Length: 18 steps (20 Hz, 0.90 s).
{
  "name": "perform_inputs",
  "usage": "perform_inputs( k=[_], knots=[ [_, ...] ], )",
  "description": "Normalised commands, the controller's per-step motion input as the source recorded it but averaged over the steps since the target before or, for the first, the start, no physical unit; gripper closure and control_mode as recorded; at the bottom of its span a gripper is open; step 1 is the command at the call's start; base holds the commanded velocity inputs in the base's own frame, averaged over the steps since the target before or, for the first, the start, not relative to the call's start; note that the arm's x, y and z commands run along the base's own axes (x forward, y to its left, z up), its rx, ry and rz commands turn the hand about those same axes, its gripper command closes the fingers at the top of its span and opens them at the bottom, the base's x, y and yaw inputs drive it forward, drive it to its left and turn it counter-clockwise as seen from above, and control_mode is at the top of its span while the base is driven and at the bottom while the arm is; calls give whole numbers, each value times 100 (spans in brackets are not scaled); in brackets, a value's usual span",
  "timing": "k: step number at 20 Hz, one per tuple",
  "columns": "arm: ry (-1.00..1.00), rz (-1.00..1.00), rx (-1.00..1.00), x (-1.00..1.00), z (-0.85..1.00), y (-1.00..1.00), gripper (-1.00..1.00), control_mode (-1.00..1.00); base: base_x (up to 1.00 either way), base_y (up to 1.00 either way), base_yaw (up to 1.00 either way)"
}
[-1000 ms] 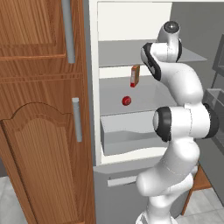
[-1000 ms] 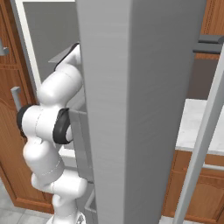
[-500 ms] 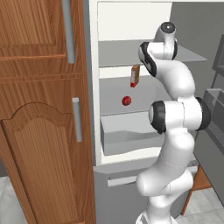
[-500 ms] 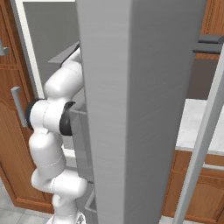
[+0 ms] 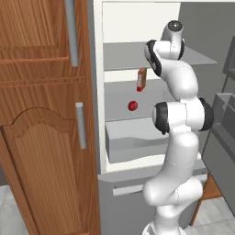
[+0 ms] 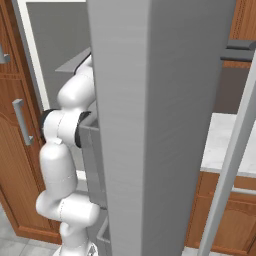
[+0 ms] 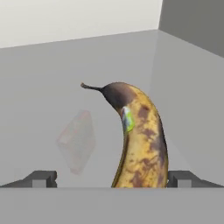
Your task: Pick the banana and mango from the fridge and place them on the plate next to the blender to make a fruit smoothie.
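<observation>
A: What does the banana [image 7: 139, 144] look like from the hand view?

B: Yellow and heavily mottled with brown, with a dark brown stem end curling to the upper left and a small green-and-white sticker just below that dark end. It lies on a grey shelf of the fridge [image 5: 137, 59], near the corner where the grey shelf meets the fridge's back and side walls, and it curves up from between the two finger tips.

A: And the mango [image 5: 132, 106]?

B: A small glossy red ball on the middle fridge shelf, just below and slightly left of the upright orange-red carton [image 5: 142, 80], and above the pale grey drawer [image 5: 133, 142].

A: Has anything changed since a second ago?

B: The arm has straightened: its big dark elbow joint sits higher and closer to the fridge opening in the left base view, and the upper links reach further onto the upper shelf. Mango, carton and drawer lie just as before, and the brown cabinet [image 5: 46, 114] left of the fridge is unchanged.

A: How is the gripper [image 7: 113, 179] set?

B: Its jaws are spread wide, one dark tip to the left and one to the right of the banana's lower end. The right tip is just beside the fruit; whether it touches I cannot tell. Nothing is pinched.
</observation>
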Motion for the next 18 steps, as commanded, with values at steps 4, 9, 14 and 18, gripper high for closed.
perform_inputs(
  k=[4, 9, 14, 18],
  knots=[
    [4, 0, 1, 17, -10, -16, -100, -100, 0, 0, 0],
    [4, 0, 0, 1, -40, -12, 100, -100, 0, 0, 0],
    [-1, 0, 0, 0, -53, -4, 100, -100, 0, 0, 0],
    [-11, 0, -3, 4, -19, 0, 100, -100, 0, 0, 0]
  ],
)
